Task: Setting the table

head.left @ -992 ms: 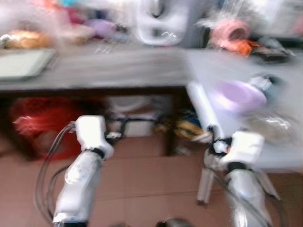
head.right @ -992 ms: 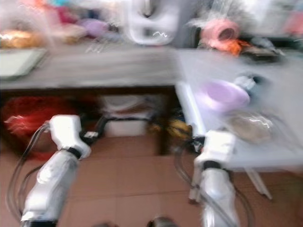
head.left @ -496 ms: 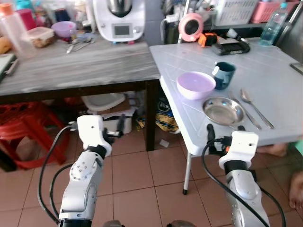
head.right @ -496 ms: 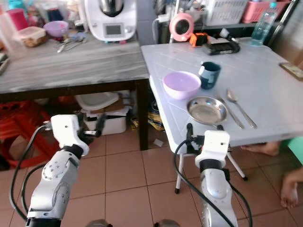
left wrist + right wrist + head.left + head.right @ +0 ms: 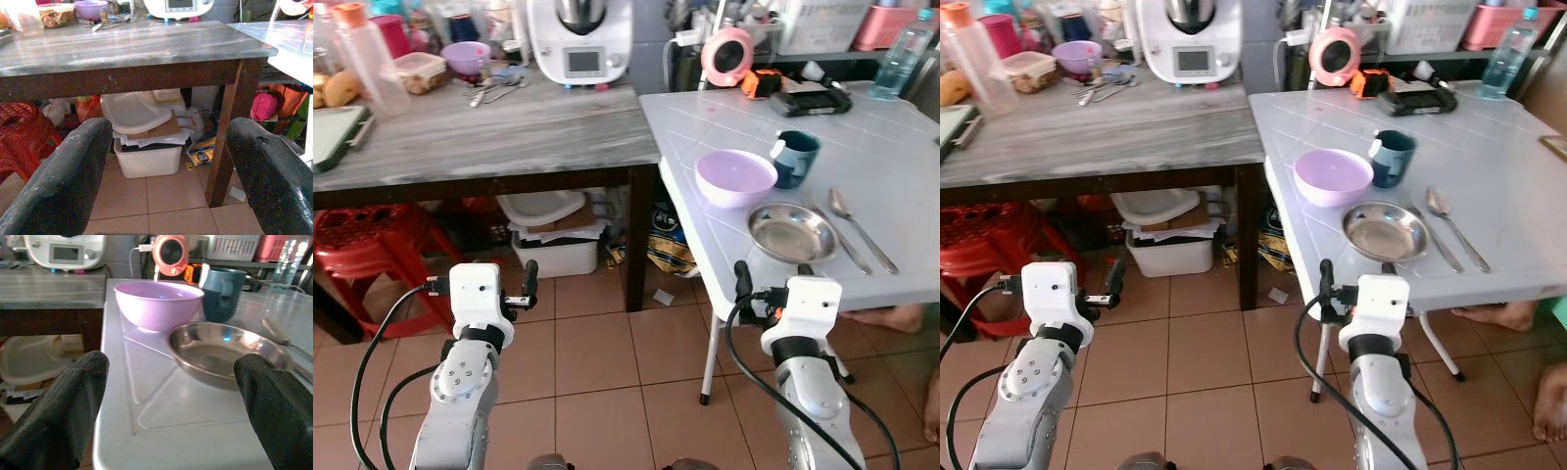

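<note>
Head views: white plastic desk (image 5: 901, 147) carrying glossy lilac bowl (image 5: 736, 177), teal mug (image 5: 796, 159), round steel plate (image 5: 793, 232) near front edge, spoon (image 5: 862, 227) beside it.

Left wrist: left hand (image 5: 168, 171) hanging wide open, holding nothing, facing grey wooden desk (image 5: 137, 46).

Right wrist: right hand (image 5: 171, 406) gaping open, empty, facing front edge of white desk.

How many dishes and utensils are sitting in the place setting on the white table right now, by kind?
Purple bowl: 1
Teal mug: 1
Steel plate: 1
Fork: 1
Spoon: 1
Total: 5, all at the near part of the white table.
</note>
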Tool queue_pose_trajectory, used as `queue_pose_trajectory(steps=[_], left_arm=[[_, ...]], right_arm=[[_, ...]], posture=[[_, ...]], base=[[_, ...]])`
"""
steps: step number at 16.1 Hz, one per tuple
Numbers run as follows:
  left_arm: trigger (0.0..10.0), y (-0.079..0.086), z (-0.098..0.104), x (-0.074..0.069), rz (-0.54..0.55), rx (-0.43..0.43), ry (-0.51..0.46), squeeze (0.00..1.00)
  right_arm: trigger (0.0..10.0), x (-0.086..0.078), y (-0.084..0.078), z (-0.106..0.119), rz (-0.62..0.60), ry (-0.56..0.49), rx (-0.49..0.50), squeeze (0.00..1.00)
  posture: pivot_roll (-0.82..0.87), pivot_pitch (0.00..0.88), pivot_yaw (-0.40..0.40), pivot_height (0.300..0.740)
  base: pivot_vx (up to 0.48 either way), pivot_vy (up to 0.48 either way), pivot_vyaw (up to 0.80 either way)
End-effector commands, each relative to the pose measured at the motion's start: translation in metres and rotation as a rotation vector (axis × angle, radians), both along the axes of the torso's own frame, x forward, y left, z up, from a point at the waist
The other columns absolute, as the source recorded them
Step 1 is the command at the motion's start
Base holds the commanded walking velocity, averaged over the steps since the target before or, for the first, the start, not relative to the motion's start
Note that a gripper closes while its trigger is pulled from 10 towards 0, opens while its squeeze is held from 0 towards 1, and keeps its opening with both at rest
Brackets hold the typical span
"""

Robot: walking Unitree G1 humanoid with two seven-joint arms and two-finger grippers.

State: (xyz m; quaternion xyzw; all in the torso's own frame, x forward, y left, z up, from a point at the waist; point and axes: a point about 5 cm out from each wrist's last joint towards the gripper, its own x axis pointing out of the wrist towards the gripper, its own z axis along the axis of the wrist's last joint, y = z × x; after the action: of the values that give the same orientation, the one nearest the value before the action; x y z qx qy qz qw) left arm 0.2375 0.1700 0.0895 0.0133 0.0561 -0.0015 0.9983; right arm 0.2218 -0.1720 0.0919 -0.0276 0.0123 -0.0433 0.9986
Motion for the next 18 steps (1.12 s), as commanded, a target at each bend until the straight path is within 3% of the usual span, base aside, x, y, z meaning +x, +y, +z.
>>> queue_pose_trajectory(steps=[1, 5, 10, 18], left_arm=[[10.0, -0.0062, 0.0077, 0.0048, -0.014, -0.002, -0.029, 0.00], [10.0, -0.0094, 0.0078, 0.0079, -0.017, -0.025, -0.018, 0.00], [10.0, -0.0097, 0.0074, 0.0092, -0.015, -0.043, -0.012, 0.00], [10.0, -0.0098, 0.0105, 0.0118, -0.026, -0.035, -0.019, 0.00]], right_arm=[[10.0, 0.0019, 0.0019, 0.0031, 0.022, -0.016, -0.005, 0.00], [10.0, -0.0001, 0.0027, 0.0035, 0.035, -0.016, -0.012, 0.00], [10.0, -0.0014, 0.0025, 0.0034, 0.039, -0.016, -0.009, 0.00], [10.0, -0.0009, -0.0050, 0.0005, -0.019, -0.004, -0.003, 0.00]], posture=[[-0.01, 0.000, 0.015, 0.740], [-0.02, 0.000, 0.018, 0.740], [-0.02, 0.000, 0.016, 0.740], [-0.02, 0.000, 0.016, 0.740]], base=[[0.000, 0.000, 0.00], [0.000, -0.061, 0.53], [0.000, -0.440, 0.72], [0.000, -0.423, 0.00]])
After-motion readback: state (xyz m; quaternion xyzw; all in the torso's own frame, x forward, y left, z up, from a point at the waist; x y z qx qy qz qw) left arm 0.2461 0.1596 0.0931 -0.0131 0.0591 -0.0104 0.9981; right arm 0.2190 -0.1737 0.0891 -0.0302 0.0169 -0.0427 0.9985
